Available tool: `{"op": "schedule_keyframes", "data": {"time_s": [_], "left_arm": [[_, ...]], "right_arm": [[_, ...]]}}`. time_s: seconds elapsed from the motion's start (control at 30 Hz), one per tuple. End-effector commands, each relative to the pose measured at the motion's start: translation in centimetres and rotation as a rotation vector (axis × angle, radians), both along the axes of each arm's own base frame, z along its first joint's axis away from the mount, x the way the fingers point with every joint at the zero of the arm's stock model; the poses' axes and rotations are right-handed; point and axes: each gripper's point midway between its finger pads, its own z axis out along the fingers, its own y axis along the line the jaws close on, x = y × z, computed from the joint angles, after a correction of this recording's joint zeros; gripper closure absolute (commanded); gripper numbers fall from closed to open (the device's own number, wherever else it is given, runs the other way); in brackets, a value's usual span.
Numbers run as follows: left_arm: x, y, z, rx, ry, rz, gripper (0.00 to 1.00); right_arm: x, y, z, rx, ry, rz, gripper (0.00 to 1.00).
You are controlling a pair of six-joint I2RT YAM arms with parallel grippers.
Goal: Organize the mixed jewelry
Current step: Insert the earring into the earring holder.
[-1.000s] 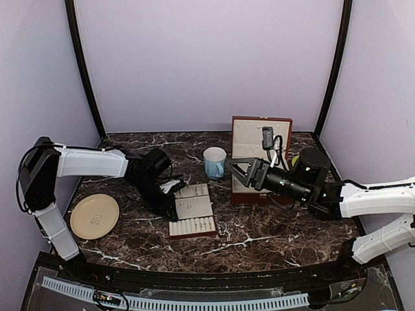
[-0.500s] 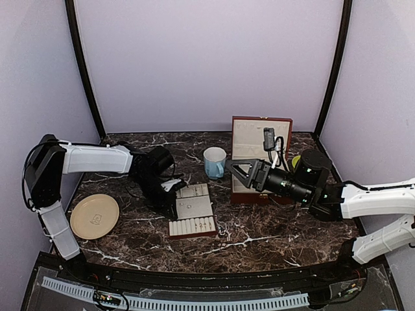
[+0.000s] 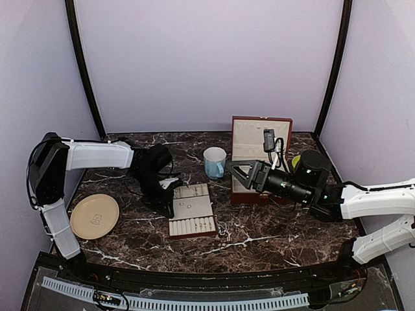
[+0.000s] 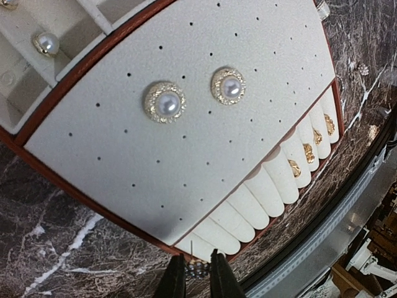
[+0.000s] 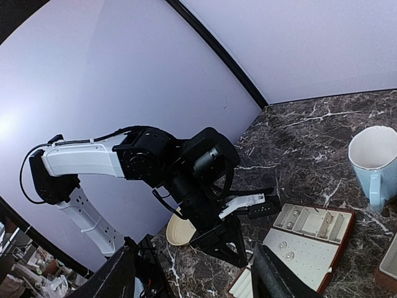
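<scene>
Robotics lab test booth: lilac backdrop panels [image 3: 207,65] left, far and right; black frame poles [image 3: 81,65]; marble-patterned table [image 3: 272,230]; cable track [image 3: 194,303] at near edge.

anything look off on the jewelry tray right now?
Nothing stands out. The tray lies flat, two pearl studs pinned on it, gold rings in the slots. Left gripper pinches a tiny beaded piece.

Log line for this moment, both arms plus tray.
left fingers: shut on small beaded piece, beside tray edge | right fingers: open, empty, midair | tray: two pearl studs on panel, rings in rolls
</scene>
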Motion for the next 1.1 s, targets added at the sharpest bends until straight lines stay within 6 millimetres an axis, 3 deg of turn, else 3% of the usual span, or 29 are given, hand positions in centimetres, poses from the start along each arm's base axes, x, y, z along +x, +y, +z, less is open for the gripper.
{"op": "schedule_keyframes", "data": {"time_s": [0.0,1.07], "left_arm": [[-0.22,0.19,0.35,0.010,0.023,-0.021,0.87],[0.30,-0.59,-0.15,-0.005,0.037,-0.024,0.87]], "right_arm": [[0.18,-0.27,0.72,0.031,-0.014,-0.012,0.36],[0.24,-0.45,0.37,0.025,-0.007,-0.020,0.36]]}}
